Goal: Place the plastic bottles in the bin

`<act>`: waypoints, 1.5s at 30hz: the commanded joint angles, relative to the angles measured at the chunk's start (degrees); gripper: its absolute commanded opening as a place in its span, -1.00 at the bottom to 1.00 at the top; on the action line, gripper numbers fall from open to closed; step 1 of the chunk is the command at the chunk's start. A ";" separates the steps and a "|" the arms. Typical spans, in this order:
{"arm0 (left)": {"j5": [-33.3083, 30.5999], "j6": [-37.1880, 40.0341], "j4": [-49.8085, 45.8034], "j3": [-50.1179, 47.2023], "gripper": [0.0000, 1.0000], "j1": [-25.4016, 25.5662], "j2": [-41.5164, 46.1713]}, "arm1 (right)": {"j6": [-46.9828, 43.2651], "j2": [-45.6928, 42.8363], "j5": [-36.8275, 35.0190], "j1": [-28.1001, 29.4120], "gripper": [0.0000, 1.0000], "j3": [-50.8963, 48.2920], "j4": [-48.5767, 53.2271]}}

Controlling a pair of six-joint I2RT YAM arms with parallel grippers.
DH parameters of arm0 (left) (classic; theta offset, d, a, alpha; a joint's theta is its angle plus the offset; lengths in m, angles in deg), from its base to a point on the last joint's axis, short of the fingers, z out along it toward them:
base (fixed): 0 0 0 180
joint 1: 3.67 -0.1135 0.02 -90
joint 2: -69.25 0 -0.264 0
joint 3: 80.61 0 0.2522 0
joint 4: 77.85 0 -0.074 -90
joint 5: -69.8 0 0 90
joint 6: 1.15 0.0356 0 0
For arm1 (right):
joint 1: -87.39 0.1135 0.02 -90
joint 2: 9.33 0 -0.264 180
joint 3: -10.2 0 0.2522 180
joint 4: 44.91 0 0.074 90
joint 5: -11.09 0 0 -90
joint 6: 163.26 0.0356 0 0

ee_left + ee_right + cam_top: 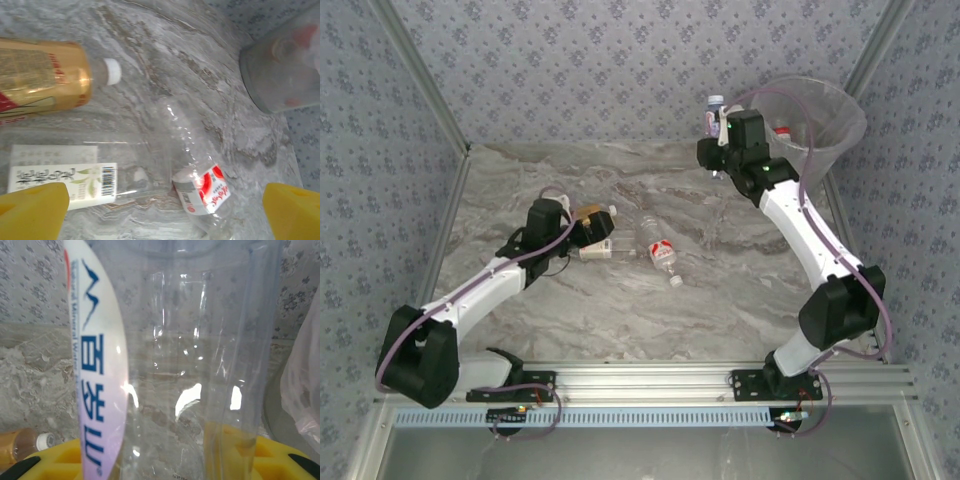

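My right gripper (pixel 717 132) is shut on a clear plastic bottle (pixel 713 112) with a blue-on-white label, held upright in the air just left of the bin (pixel 835 140). In the right wrist view that bottle (pixel 175 365) stands between the yellow pads (pixel 60 460). My left gripper (pixel 162 215) is open, low over three lying bottles. One is amber with a gold label (pixel 45 80), one is clear with a white barcode label (pixel 65 180), and one is clear with a red-and-white label (pixel 205 187). None is between its fingers (pixel 32 210).
The bin stands at the table's back right corner, against the patterned wall, with a red-capped bottle (pixel 781 131) inside. The three lying bottles cluster left of centre (pixel 620 245). A metal rail (pixel 650 380) runs along the near edge.
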State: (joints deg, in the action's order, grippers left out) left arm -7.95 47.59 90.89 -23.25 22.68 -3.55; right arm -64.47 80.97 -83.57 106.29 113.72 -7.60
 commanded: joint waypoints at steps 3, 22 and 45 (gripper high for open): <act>1.65 4.25 2.08 3.07 0.99 2.34 -1.02 | -0.64 -3.41 0.28 -1.23 -0.08 1.95 -0.18; 2.37 5.87 2.67 4.21 0.99 4.26 -2.34 | 2.63 -2.32 -3.01 -18.87 -0.01 2.31 -16.63; 1.46 6.23 1.15 4.12 0.99 4.31 -1.43 | 1.93 17.15 -8.18 -27.13 0.05 16.01 -10.76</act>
State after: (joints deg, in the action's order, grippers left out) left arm -6.27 52.42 91.81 -20.83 26.72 -5.54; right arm -60.68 96.14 -89.23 80.72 126.66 -22.59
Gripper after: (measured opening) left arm 0.994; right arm 0.526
